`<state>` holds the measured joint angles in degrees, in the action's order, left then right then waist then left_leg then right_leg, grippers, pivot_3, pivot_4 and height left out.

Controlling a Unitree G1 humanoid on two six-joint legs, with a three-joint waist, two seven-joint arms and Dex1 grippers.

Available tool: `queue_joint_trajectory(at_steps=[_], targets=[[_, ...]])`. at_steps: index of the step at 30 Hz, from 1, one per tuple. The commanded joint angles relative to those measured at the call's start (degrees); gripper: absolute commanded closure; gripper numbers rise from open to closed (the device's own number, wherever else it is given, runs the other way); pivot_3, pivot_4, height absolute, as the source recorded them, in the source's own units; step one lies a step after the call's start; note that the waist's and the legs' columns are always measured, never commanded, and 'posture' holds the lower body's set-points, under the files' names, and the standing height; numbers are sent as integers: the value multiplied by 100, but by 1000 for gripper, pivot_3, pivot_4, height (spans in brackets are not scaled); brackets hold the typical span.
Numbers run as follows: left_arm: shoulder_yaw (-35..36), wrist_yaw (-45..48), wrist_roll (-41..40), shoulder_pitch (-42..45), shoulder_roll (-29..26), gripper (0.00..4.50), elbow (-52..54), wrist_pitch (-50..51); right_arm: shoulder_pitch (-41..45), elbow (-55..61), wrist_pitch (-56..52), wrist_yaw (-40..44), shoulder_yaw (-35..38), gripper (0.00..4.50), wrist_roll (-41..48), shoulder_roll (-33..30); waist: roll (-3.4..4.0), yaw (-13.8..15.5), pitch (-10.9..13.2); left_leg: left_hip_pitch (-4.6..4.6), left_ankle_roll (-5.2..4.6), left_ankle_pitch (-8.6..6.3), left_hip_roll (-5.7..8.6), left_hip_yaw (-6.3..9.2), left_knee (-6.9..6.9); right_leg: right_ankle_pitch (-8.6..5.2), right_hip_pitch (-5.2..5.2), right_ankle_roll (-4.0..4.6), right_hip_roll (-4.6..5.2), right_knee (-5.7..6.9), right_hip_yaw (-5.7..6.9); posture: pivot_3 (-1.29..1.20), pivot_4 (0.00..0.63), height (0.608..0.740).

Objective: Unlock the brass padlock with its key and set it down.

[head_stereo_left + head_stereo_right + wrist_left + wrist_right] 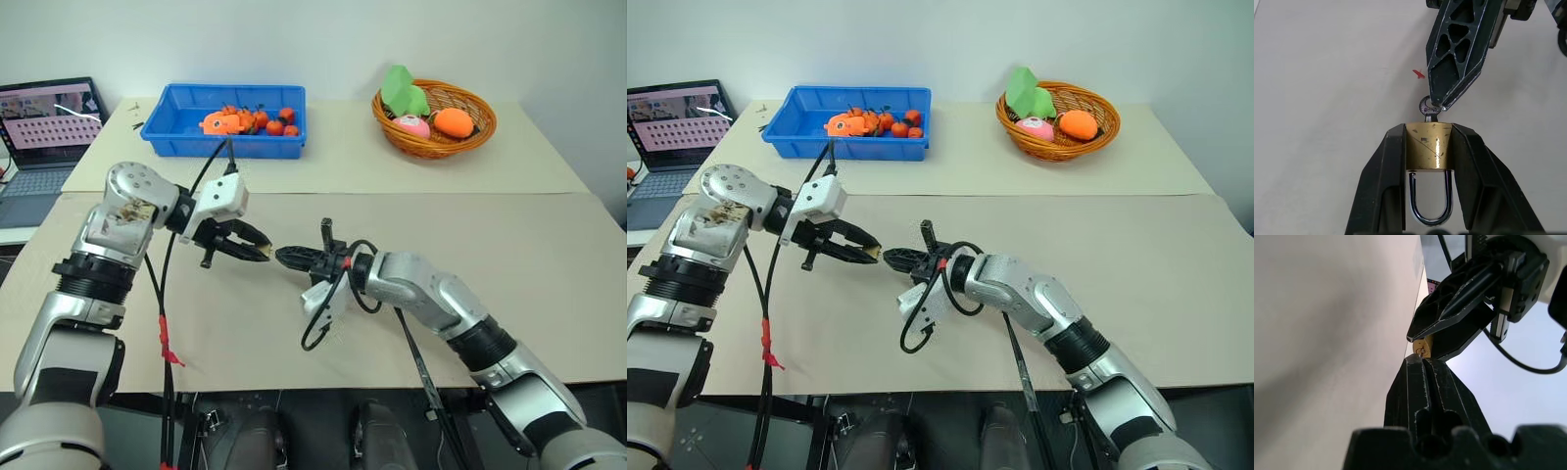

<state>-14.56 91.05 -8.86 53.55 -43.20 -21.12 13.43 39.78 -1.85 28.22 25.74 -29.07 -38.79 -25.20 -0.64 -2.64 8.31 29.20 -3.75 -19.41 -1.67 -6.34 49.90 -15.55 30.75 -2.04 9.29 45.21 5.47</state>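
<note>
I hold the brass padlock [1429, 146] above the surface [549, 264], squeezed by its flat sides between the two fingers [1380, 188] of my left claw [257, 247], its shackle toward my wrist and its keyhole end outward. My right claw [289, 258] sits just at 3 o'clock of the left one in the head view, tips almost meeting. It is pinched tight on the round head of the key [1429, 106], whose shaft stands in the padlock's bottom. A tiny red speck [1419, 74] lies on the surface beyond.
</note>
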Motion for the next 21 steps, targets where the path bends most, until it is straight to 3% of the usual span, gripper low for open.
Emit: queue_joint_trajectory(at_steps=[1, 7, 21], targets=[[61, 22, 10, 151, 25, 3668, 97, -85, 75, 364, -637, 671, 369, 4466, 1324, 356, 0, -1, 0, 0, 0, 0, 0, 1, 0, 0, -1, 1, 0, 0, 1, 0, 150, 664], [113, 24, 28, 112, 34, 3668, 151, -43, 170, 508, -1730, 1508, 600, 4466, 2410, 671, 0, 2, 0, -2, 0, 0, 0, 3, 0, 2, -5, 2, 0, -1, 3, 0, 150, 664], [159, -6, 33, 60, 38, 3668, 210, -4, 102, 974, -3835, 2088, 897, 4466, 3609, 1073, 1, 5, 0, -4, 0, 0, 1, 5, -2, 2, -8, 3, 1, -4, 5, 0, 150, 664]])
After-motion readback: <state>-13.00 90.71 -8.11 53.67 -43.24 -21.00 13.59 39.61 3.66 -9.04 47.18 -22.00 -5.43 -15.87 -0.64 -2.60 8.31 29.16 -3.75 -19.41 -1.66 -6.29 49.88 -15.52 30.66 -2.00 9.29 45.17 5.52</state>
